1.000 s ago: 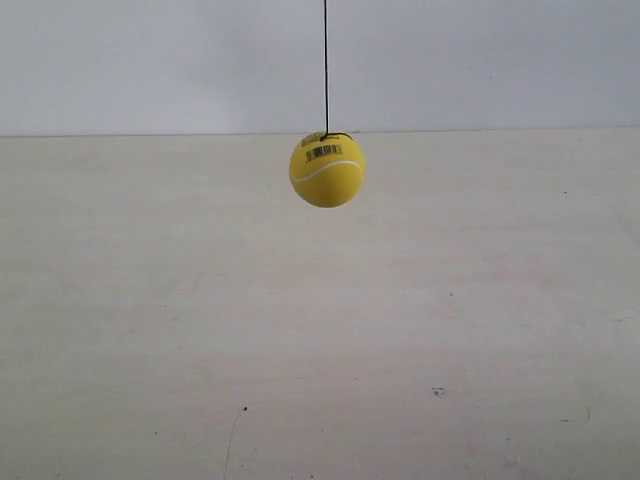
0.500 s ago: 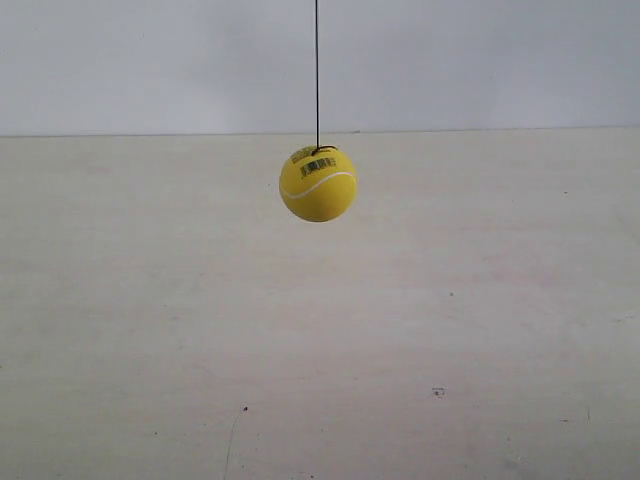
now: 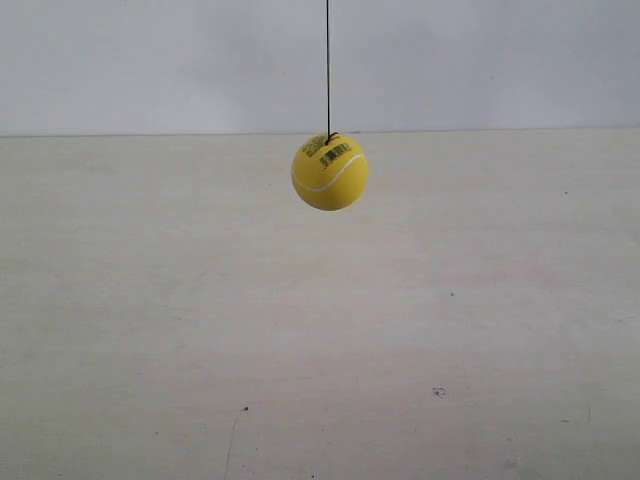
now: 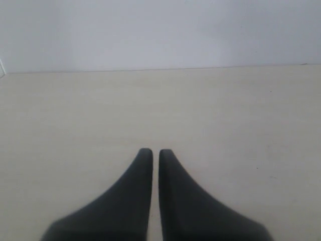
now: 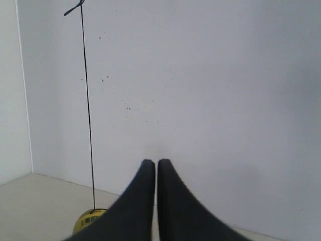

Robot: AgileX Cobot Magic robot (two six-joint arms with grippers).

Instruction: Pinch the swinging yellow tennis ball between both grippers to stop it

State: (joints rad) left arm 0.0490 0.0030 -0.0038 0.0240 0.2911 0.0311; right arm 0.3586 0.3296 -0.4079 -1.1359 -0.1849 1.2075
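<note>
The yellow tennis ball (image 3: 330,171) hangs free on a thin dark string (image 3: 328,65) above the pale table, with its barcode print and white seam facing the exterior camera. No arm shows in the exterior view. My right gripper (image 5: 156,161) is shut with nothing between its black jaws; part of the ball (image 5: 86,221) peeks out beside one jaw, farther off, with the string (image 5: 88,110) rising from it. My left gripper (image 4: 156,151) is shut too, its jaws almost touching, and the ball is out of that view.
A pale wooden tabletop (image 3: 320,330) spreads under the ball and meets a plain white wall (image 3: 480,60) behind. A few small dark specks mark the table (image 3: 438,392).
The ball swung to the exterior view's left and dropped a little, then came back right and up. Its barcode has turned slightly. No arm has entered the exterior view.
</note>
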